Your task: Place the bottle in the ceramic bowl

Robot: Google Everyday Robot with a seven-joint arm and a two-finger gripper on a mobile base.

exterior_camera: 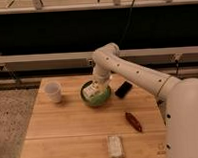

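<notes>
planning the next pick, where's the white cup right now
In the camera view the white cup stands on the far left part of the wooden table, left of the green bowl, over which the gripper hangs.

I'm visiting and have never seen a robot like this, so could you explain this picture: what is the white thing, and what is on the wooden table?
The white shape at lower right is the robot's body; its single arm stretches out over the wooden table. There is one picture, looking down on the table; where the camera is mounted is not on record. At the arm's end is the gripper, the robot's hand, lowered into a green bowl. A pale thing shows at its tip, perhaps the bottle, but I cannot tell whether it is held. Also there: a white cup left of the bowl, a flat black object right of it, a dark red item nearer the front, and a pale packet by the front edge.
</notes>
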